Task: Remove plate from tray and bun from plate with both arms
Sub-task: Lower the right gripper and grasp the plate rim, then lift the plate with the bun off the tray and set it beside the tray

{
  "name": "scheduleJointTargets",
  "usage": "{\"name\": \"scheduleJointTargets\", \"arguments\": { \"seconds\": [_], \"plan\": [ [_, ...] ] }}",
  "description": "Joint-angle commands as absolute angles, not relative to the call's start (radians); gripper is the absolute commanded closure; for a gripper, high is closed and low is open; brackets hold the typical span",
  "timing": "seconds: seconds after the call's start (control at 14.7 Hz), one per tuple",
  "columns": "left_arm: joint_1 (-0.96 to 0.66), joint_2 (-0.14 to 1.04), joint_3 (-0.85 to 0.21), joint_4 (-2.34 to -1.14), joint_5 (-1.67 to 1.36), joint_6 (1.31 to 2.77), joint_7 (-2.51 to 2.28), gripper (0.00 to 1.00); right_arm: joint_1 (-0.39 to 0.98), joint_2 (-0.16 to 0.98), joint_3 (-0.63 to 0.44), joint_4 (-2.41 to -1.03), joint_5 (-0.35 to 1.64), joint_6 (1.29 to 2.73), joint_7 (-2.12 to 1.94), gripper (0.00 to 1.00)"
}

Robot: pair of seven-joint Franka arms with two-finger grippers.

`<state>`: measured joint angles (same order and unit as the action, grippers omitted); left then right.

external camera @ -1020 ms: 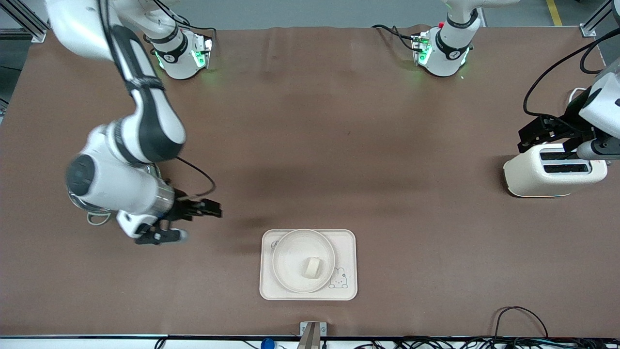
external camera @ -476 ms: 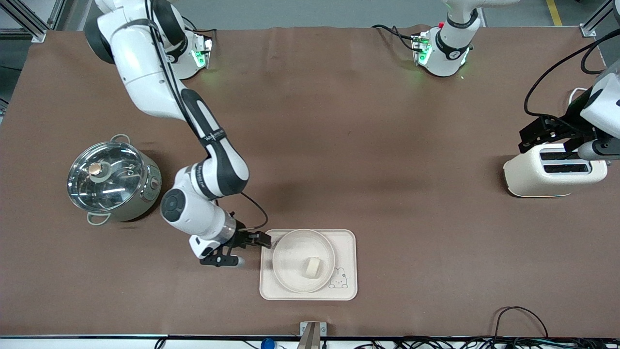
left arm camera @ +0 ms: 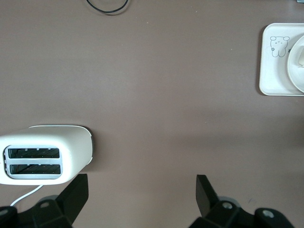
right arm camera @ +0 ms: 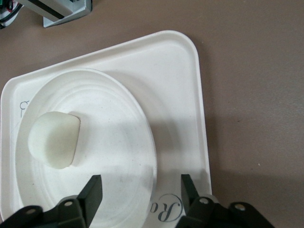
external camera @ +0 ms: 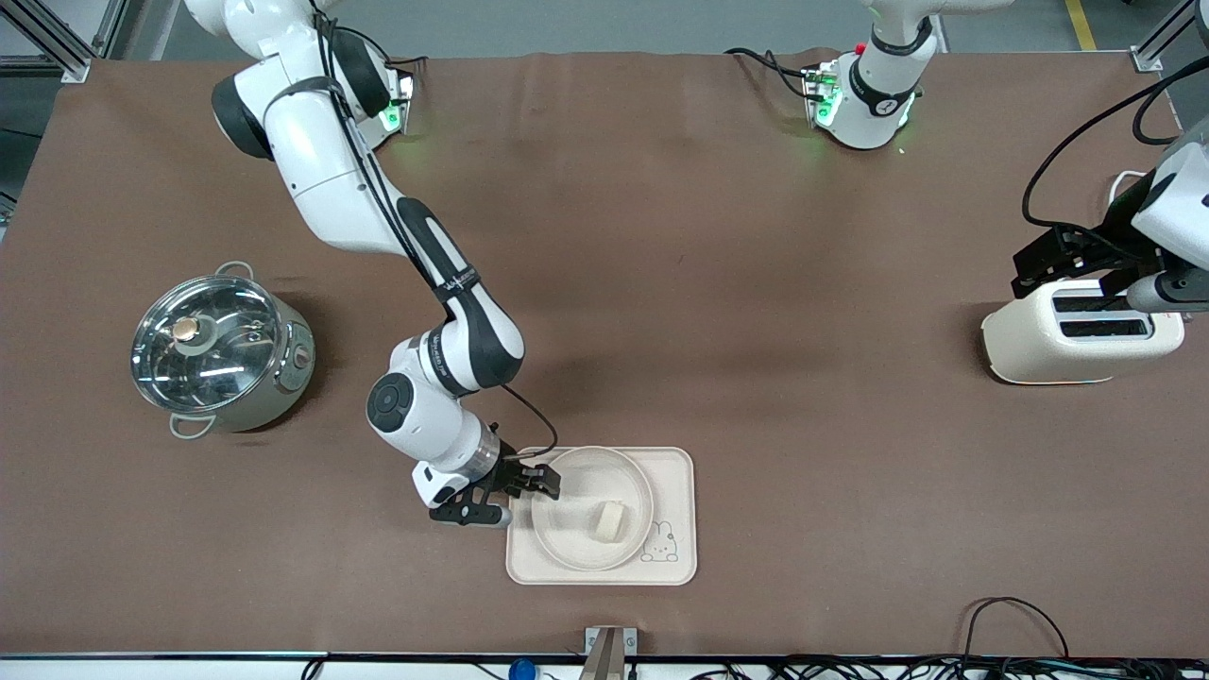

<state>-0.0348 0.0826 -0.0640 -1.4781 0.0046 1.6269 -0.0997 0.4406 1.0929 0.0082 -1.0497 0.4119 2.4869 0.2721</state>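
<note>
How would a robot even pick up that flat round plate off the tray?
Probably by its raised rim. The plate lies flat on the tray, so only the edge offers something to pinch. Coming from the right arm's end suits, where the right end effector already straddles the rim, clear of the bun.

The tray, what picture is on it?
A small bunny drawing on the cream tray, clearest in the front view.

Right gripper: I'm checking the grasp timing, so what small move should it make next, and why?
Probably finish closing on the rim. The right gripper is at the edge of the plate toward the right arm's end of the tray; in the right wrist view its fingers straddle the rim, apart. The bun sits clear of them. The left gripper waits open over the toaster.
</note>
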Motion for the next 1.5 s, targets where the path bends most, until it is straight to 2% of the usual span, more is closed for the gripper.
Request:
{"name": "scheduleJointTargets", "arguments": {
  "seconds": [0.0, 0.07, 0.27, 0.34, 0.41, 0.48, 0.75, 0.88, 1.02, 1.16, 1.43],
  "plan": [
    [-0.034, 0.077, -0.060, -1.479, 0.008, 1.624, -0.071, 0.00, 0.454, 1.127, 0.003, -1.003, 0.420, 2.488, 0.281, 0.46],
    [-0.034, 0.077, -0.060, -1.479, 0.008, 1.624, -0.071, 0.00, 0.454, 1.140, 0.002, -0.991, 0.419, 2.491, 0.279, 0.48],
    [-0.034, 0.077, -0.060, -1.479, 0.008, 1.624, -0.071, 0.00, 0.449, 1.169, 0.000, -0.970, 0.419, 2.499, 0.217, 0.66],
    [-0.034, 0.077, -0.060, -1.479, 0.008, 1.624, -0.071, 0.00, 0.445, 1.173, 0.000, -0.969, 0.419, 2.517, 0.190, 0.77],
    [-0.034, 0.077, -0.060, -1.479, 0.008, 1.624, -0.071, 0.00, 0.442, 1.175, 0.002, -0.969, 0.419, 2.526, 0.184, 0.91],
    [-0.034, 0.077, -0.060, -1.479, 0.008, 1.624, -0.071, 0.00, 0.440, 1.174, 0.002, -0.969, 0.419, 2.526, 0.189, 0.99],
    [-0.034, 0.077, -0.060, -1.479, 0.008, 1.624, -0.071, 0.00, 0.414, 1.166, 0.011, -0.973, 0.426, 2.519, 0.181, 1.00],
    [-0.034, 0.077, -0.060, -1.479, 0.008, 1.624, -0.071, 0.00, 0.413, 1.122, 0.011, -0.988, 0.430, 2.507, 0.181, 1.00],
    [-0.034, 0.077, -0.060, -1.479, 0.008, 1.624, -0.071, 0.00, 0.407, 1.048, 0.031, -1.054, 0.433, 2.423, 0.183, 1.00],
    [-0.034, 0.077, -0.060, -1.479, 0.008, 1.624, -0.071, 0.00, 0.364, 0.976, 0.092, -1.150, 0.433, 2.414, 0.164, 1.00],
    [-0.034, 0.077, -0.060, -1.479, 0.008, 1.624, -0.071, 0.00, 0.353, 0.774, 0.149, -1.483, 0.433, 2.517, 0.153, 1.00]
  ]
}}
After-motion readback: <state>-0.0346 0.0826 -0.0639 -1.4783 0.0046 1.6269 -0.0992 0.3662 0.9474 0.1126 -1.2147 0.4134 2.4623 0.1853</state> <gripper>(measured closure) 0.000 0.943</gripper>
